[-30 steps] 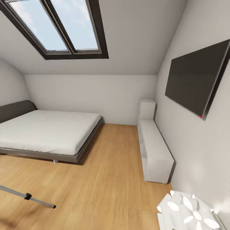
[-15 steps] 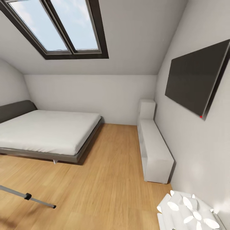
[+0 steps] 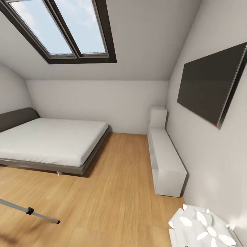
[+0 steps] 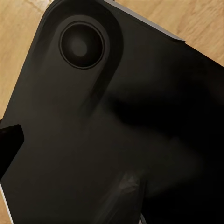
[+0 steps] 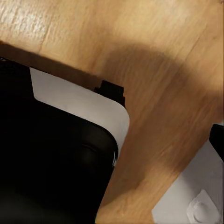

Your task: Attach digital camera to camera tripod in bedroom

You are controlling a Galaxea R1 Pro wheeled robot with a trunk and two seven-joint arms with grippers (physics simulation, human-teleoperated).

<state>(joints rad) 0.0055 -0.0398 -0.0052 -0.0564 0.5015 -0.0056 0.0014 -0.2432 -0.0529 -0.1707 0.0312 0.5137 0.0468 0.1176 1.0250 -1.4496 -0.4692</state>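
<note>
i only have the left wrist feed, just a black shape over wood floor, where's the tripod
Observer: The head view catches one silver leg of the camera tripod at its lower left, slanting down to the floor; the rest is cut off at the edge.
Operator: ok and what's in front of us
Observer: A grey-framed bed stands ahead on the left, and a low white shelf runs along the right wall under a black TV.
</note>
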